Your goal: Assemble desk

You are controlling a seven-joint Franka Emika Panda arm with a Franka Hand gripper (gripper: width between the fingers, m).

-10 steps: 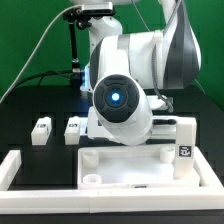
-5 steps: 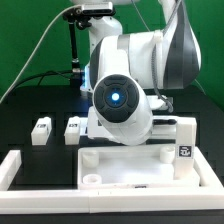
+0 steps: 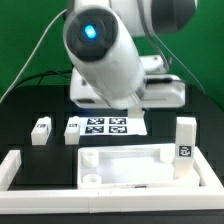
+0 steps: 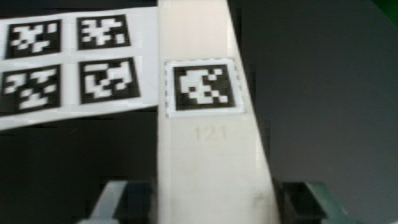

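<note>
In the wrist view a white square leg [image 4: 210,120] with a black-and-white tag runs lengthwise between my gripper's [image 4: 210,205] fingers [image 4: 125,200], and the dark pads press its two sides. The gripper itself is hidden behind the arm's body [image 3: 100,55] in the exterior view. The white tray-like desk top [image 3: 150,168] lies at the front. One tagged leg [image 3: 184,140] stands upright at its near corner on the exterior view's right. Two more legs [image 3: 41,131] [image 3: 72,130] lie on the black table at the exterior view's left.
The marker board [image 3: 106,127] lies just behind the desk top and shows under the held leg in the wrist view [image 4: 71,65]. White border bars [image 3: 14,170] frame the desk top at the front and sides. A green backdrop stands behind.
The arm's wrist has risen and swung toward the exterior view's left, uncovering the marker board. The desk top and the three loose legs have not moved.
</note>
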